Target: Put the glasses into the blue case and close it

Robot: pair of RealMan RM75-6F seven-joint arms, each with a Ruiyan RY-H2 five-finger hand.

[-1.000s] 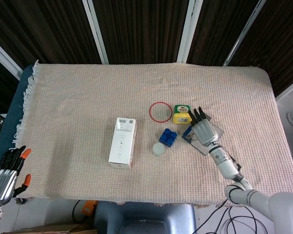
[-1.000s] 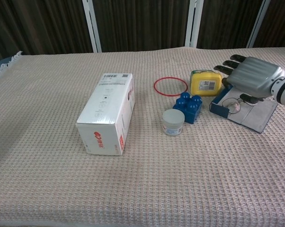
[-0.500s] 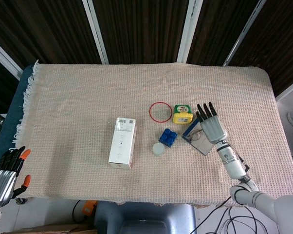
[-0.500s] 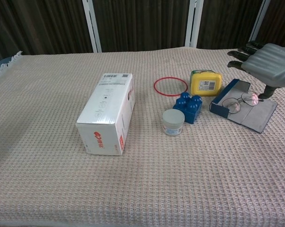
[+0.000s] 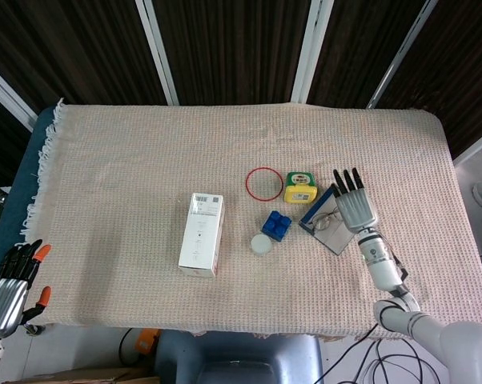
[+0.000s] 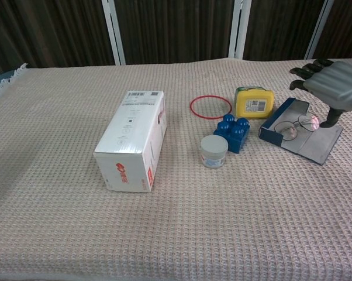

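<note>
The blue case point(image 6: 279, 126) point(image 5: 315, 216) lies open on the cloth at the right, its grey flap point(image 6: 320, 143) spread flat. The wire-rim glasses point(image 6: 296, 126) point(image 5: 325, 218) rest on the case, partly in its tray and partly on the flap. My right hand point(image 6: 331, 84) point(image 5: 355, 209) hovers above the flap's right side, fingers spread and holding nothing. My left hand point(image 5: 6, 284) hangs off the table's near-left corner, away from everything, fingers extended and empty.
A yellow tub stands just left of the case. A red ring point(image 6: 210, 107), blue toy bricks point(image 6: 233, 132) and a small white jar point(image 6: 213, 151) lie nearby. A white carton point(image 6: 135, 139) sits at mid-table.
My right hand has lifted off the glasses and case and drawn back to the right, uncovering the glasses. The left hand has stayed still.
</note>
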